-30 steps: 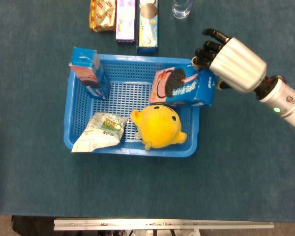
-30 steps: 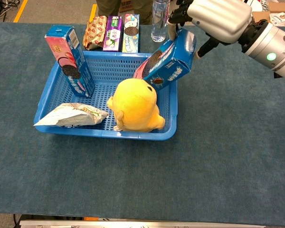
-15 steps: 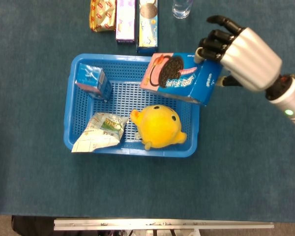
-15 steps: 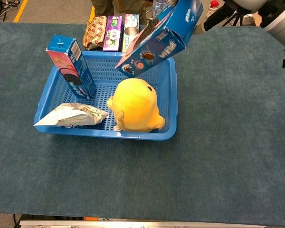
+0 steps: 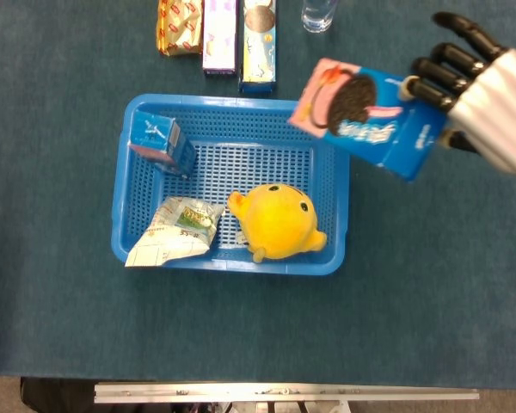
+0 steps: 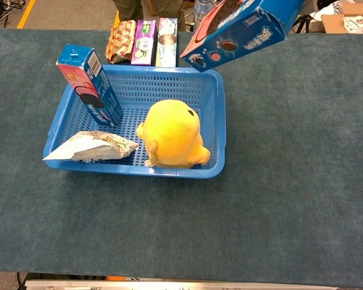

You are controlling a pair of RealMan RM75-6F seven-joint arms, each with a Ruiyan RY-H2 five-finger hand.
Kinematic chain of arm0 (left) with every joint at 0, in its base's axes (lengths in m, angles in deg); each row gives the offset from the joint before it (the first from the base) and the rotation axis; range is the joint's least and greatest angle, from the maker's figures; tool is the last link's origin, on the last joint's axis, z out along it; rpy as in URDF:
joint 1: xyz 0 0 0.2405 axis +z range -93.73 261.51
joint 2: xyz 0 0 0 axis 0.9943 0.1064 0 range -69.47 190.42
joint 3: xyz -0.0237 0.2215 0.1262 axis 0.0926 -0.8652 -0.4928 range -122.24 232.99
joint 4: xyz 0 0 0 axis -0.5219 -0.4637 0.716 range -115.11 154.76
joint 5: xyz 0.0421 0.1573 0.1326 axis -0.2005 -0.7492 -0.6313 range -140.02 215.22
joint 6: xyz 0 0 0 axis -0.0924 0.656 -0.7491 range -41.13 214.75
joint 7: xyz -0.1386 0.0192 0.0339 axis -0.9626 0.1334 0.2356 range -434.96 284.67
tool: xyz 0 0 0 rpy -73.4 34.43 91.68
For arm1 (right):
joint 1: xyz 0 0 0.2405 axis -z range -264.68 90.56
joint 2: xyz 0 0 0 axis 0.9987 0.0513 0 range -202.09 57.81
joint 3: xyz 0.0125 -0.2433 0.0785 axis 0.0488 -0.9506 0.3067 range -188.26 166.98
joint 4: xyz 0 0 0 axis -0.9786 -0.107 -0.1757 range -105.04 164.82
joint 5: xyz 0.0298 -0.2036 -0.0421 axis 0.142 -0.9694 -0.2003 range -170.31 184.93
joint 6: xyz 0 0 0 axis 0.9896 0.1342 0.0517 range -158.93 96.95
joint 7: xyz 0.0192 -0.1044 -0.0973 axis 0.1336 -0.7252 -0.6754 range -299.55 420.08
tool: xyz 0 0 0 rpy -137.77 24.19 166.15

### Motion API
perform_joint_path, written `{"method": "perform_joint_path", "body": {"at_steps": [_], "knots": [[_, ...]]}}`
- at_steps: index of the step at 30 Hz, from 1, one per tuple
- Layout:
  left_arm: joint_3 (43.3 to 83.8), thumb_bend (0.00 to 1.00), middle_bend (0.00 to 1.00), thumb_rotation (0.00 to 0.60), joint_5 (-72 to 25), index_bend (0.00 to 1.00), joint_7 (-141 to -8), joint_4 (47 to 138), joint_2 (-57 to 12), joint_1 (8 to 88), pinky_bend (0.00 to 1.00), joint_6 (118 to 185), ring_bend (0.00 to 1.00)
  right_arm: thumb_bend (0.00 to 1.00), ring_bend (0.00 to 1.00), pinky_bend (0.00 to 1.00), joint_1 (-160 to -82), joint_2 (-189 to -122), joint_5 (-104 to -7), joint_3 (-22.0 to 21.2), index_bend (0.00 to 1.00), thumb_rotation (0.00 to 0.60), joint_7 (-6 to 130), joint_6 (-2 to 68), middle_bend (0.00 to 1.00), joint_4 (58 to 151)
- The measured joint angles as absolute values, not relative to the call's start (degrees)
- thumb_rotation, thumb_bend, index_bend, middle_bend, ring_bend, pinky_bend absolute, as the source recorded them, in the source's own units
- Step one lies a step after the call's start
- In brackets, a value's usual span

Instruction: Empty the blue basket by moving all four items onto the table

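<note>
Right hand point(image 5: 490, 90) fingers point(image 5: 439, 73) grasping blue cardboard cookie box point(image 5: 370, 116), tilted, lifted above far right corner of blue plastic basket point(image 5: 120, 206). Left of fingers, inside basket: yellow plush toy point(image 5: 277, 221), second blue cookie box point(image 5: 161, 144), white crumpled snack bag point(image 5: 176, 229). Left hand unseen.

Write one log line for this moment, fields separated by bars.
right hand holds cookie box in air | blue basket: three items inside | left hand: not visible

blue basket point(image 5: 120, 206), yellow plush toy point(image 5: 279, 221)
</note>
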State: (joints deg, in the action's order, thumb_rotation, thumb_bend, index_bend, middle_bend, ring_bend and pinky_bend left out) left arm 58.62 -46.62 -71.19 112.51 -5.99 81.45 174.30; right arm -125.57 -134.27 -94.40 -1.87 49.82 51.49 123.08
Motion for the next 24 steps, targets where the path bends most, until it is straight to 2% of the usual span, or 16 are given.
{"method": "perform_joint_path", "body": {"at_steps": [9,18,21,24], "knots": [[58.6,0.25,0.21,0.6,-46.9,0.27,-70.7,113.0,-5.9,81.3,0.38,174.5,0.17,0.0,0.52,0.25,-118.8,-128.3,-94.2,-3.8,0.77,0.6,40.9,53.5,0.7,128.4],[58.4,0.25,0.21,0.6,-47.6,0.27,-70.2,113.9,-5.6,81.1,0.38,174.4,0.17,0.0,0.53,0.26,-110.4,-122.4,-89.6,-7.8,0.77,0.6,29.9,53.0,0.69,139.4],[58.4,0.25,0.21,0.6,-47.6,0.27,-69.9,114.1,-5.5,81.1,0.38,174.4,0.17,0.0,0.52,0.26,-107.6,-119.8,-87.0,-9.8,0.67,0.6,26.8,51.9,0.61,143.9],[58.4,0.25,0.21,0.6,-47.6,0.27,-69.4,114.3,-5.5,80.9,0.38,174.2,0.17,0.0,0.47,0.26,-105.1,-117.3,-84.4,-11.5,0.48,0.6,24.7,50.8,0.51,147.8]]}}
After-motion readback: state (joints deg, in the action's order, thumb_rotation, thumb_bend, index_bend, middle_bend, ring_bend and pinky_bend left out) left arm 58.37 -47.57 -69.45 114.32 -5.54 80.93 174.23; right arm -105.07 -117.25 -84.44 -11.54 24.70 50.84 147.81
